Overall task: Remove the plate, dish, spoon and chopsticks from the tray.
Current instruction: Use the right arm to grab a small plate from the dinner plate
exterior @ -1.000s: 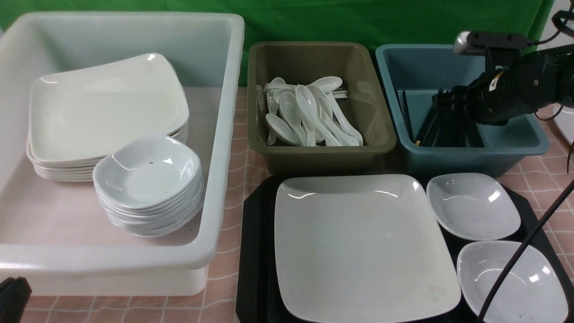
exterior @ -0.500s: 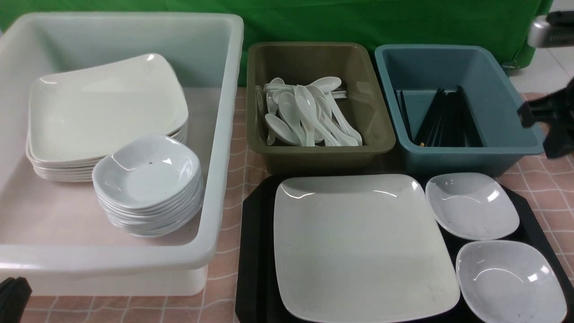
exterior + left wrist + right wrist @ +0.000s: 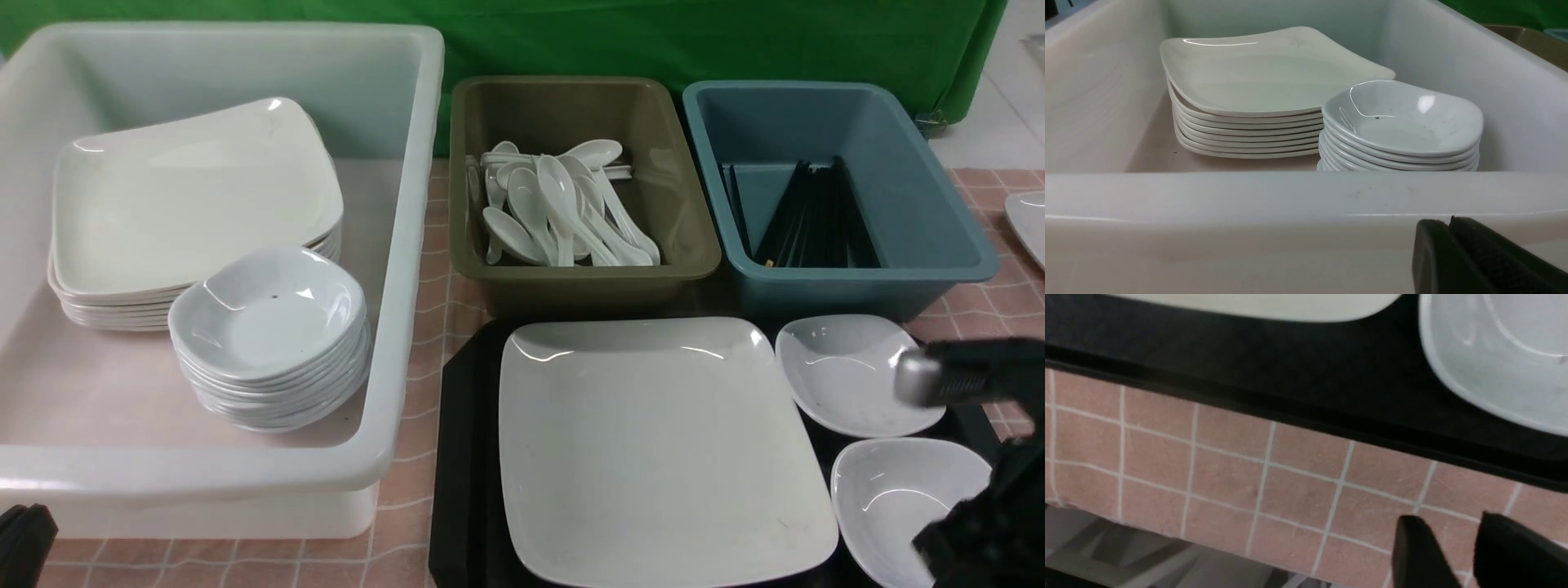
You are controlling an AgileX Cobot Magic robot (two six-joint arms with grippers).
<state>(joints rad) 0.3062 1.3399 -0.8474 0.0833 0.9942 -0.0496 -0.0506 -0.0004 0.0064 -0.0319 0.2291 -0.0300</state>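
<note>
Right claw (image 3: 1449,522), above counter (image 3: 1290,490) near tray (image 3: 1249,363) edge: jaws slightly parted, holding nothing. Left claw (image 3: 1447,222): closed tight, empty. Plate (image 3: 661,449) sits on tray.

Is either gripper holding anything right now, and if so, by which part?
Nothing is held. The right gripper is open and empty over the tablecloth beside the tray. The left gripper is shut on nothing, outside the white tub.

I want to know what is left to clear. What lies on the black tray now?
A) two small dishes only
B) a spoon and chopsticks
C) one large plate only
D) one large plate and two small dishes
D: the large plate, the far small dish and the near small dish all rest on the tray.
</note>
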